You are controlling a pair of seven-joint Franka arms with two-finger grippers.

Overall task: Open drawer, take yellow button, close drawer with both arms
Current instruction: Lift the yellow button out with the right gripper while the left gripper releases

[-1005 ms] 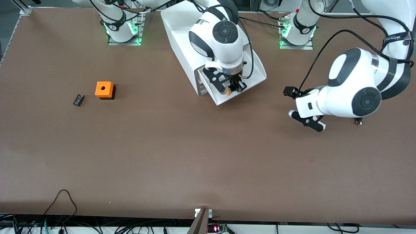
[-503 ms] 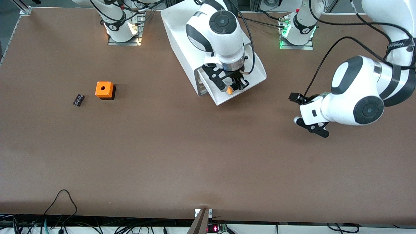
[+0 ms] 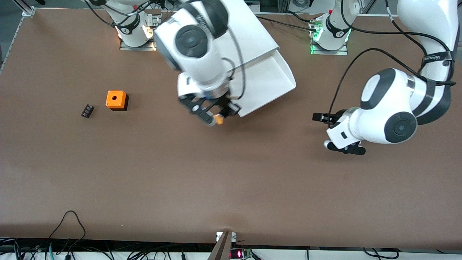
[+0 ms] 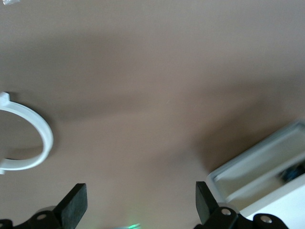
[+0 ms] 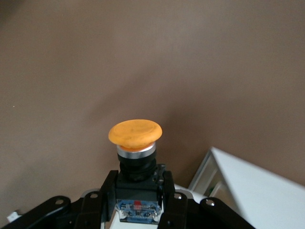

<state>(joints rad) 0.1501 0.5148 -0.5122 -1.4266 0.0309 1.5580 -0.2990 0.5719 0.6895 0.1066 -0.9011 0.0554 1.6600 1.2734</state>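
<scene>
The right hand is pinching the button by its black body, with the orange cap sticking out past the fingers, up in the air over the brown table just by the front corner of the open drawer. So the taking part looks done, and the drawer is not yet shut. Next, I think the button needs a spot to be put down, and the drawer has to be pushed back into the white cabinet. The left hand waits, fingers spread wide, over the table toward the left arm's end. The big right arm hides much of the cabinet, but the open drawer can be seen from the front.
</scene>
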